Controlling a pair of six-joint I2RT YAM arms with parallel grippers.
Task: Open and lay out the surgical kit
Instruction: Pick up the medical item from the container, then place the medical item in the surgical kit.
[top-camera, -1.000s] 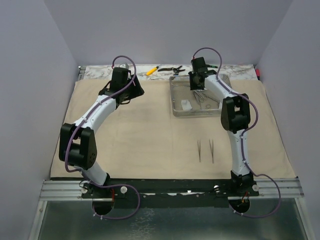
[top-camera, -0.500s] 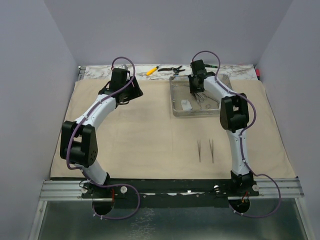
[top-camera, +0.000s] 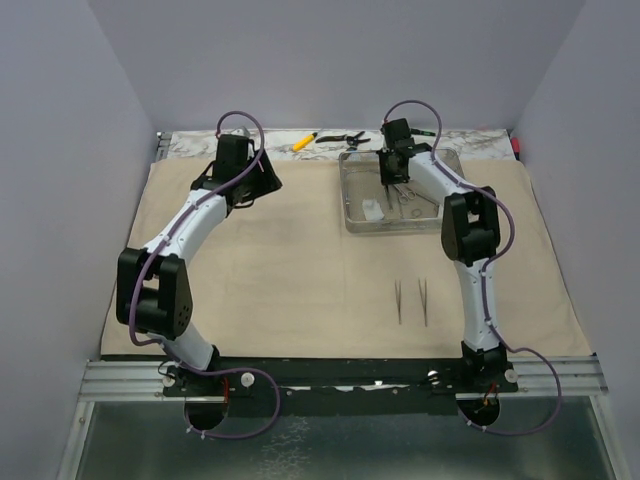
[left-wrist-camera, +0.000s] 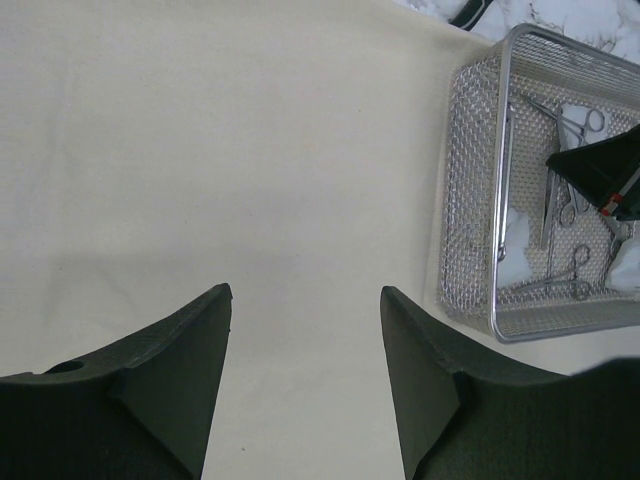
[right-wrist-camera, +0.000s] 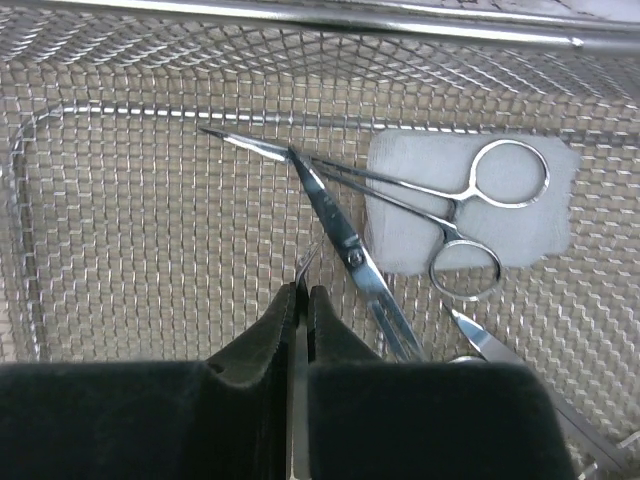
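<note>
The right tool (right-wrist-camera: 302, 292), clenched on a thin steel tip (right-wrist-camera: 306, 262), has the crossed clamps (right-wrist-camera: 346, 240) just far-right, their rings further right.

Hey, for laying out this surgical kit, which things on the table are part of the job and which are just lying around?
Part of the job: beige cloth wrap, mesh tray, ring-handled clamps, gauze, tweezers.

Just lying about: yellow pen, black-handled pliers.
</note>
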